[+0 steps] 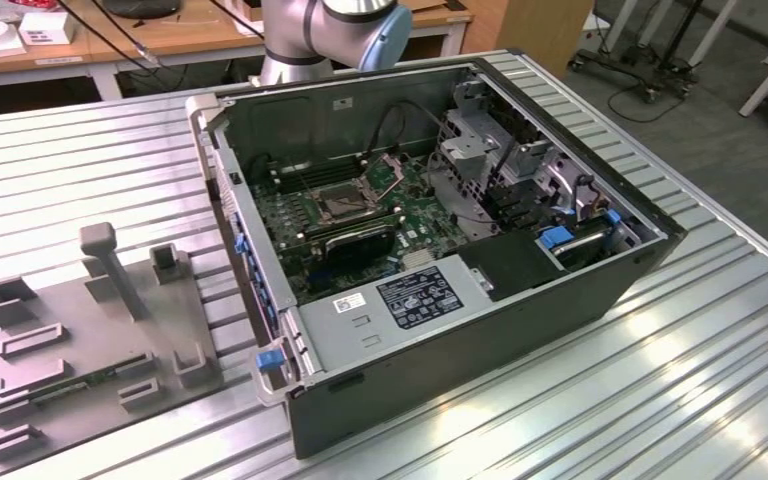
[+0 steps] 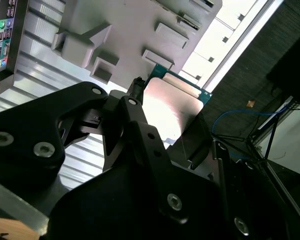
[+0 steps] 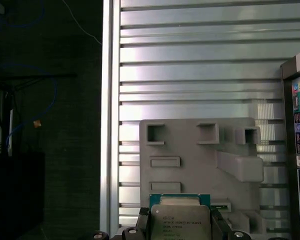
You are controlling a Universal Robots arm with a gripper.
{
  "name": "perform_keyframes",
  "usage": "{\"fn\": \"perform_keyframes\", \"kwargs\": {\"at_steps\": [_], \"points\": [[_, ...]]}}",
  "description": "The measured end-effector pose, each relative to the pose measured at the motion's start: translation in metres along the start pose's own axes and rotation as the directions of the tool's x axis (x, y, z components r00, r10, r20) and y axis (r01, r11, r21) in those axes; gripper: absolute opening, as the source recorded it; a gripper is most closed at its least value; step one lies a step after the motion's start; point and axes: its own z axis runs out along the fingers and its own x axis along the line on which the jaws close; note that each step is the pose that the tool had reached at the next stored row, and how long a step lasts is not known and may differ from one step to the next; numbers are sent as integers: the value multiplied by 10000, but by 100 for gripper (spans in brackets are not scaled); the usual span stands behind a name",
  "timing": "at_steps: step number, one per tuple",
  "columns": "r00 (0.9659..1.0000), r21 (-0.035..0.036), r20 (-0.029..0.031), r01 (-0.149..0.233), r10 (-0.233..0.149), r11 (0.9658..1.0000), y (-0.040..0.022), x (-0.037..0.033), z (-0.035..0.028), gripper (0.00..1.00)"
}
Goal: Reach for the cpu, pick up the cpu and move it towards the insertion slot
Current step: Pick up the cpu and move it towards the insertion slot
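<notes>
I have the gripper (image 3: pixel 179 226) clamped on the cpu (image 3: pixel 180 220). In both wrist views a dark finger presses each of two opposite edges, so the pale metal top plate and its thin green rim stay bare between them. I judge the edge hold is deliberate, since it keeps the underside free for seating.

The cpu hangs in the air over the grey tray (image 3: pixel 190 150), off its surface, above the tray's edge. In the second wrist view the gripper (image 2: pixel 167 120) carries the cpu (image 2: pixel 175 105) with the tray's raised blocks behind it.

In the exterior view the grey tray (image 1: pixel 91 340) lies flat on the slatted worktop (image 1: pixel 704 380). One of its recesses holds a long green circuit stick (image 1: pixel 91 380), and I can make out nothing in the other pockets.

Just beside the tray, on the exterior view's right, the computer case (image 1: pixel 491 340) lies on its side with the panel off. That leaves the motherboard (image 1: pixel 411 215) facing up and open from above. The insertion slot (image 1: pixel 337 205) sits in that board, well apart from the tray. Its silvery frame surrounds a dark square with no chip in it.
</notes>
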Motion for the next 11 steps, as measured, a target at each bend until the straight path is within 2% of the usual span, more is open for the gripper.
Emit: {"fn": "perform_keyframes", "kwargs": {"at_steps": [5,11], "points": [[10000,1,-2,1,-1,10000,0,-3,-12,55],[10000,0,0,1,-1,10000,2,-3,-66,55]]}}
